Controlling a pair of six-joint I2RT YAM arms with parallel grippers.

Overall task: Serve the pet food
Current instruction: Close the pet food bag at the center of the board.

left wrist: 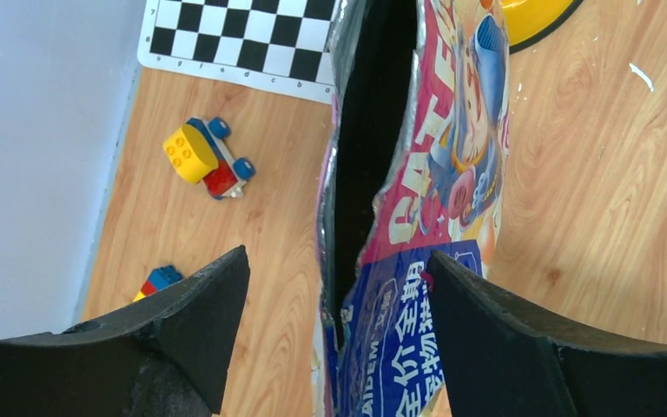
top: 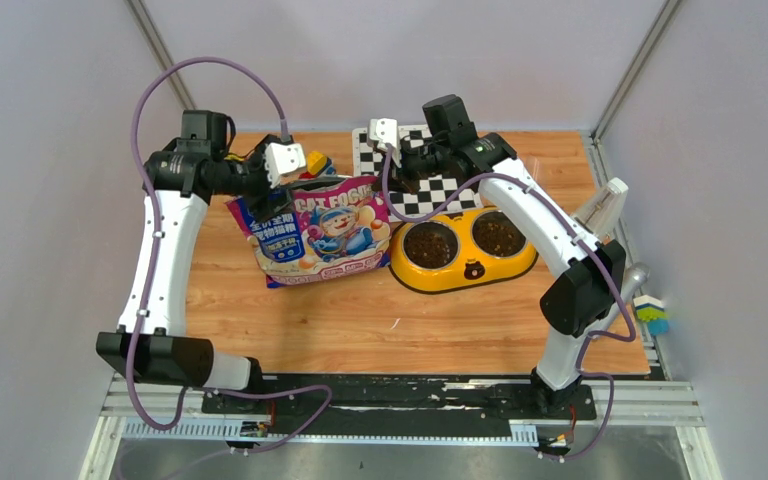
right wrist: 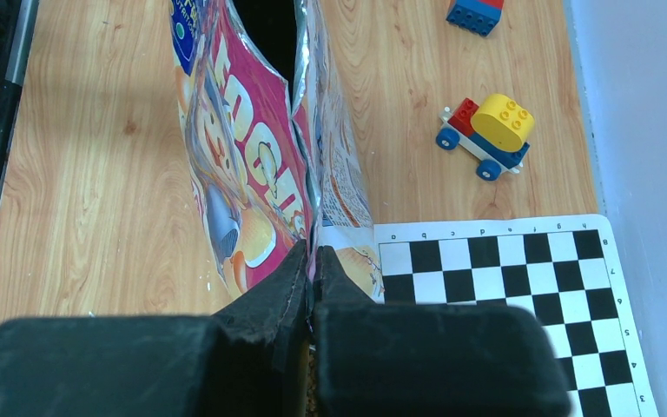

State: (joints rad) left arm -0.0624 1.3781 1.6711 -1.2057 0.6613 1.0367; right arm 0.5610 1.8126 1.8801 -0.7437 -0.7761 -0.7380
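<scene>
- Top external view: the cat food bag (top: 320, 235) is seen standing upright on the desk (top: 360, 330), mouth up, between the two pincers
- The yellow double bowl (top: 465, 268) is found just right of the bag; the pet food (top: 428, 243), dark brown kibble, is seen lying in both of its cups
- Left wrist view: the left pincer (left wrist: 337, 261) is spread wide, with the bag's open top edge set between its fingers (left wrist: 182, 330); whether the bag is touched cannot be told
- Right wrist view: the right pincer (right wrist: 311, 261) is pressed together, pinching the bag's top edge at the end nearest the checkerboard (right wrist: 504, 287)
- A toy car (left wrist: 208, 156) of coloured bricks is noted on the desk behind the bag
- The bag's contents cannot be made out, its mouth being dark
</scene>
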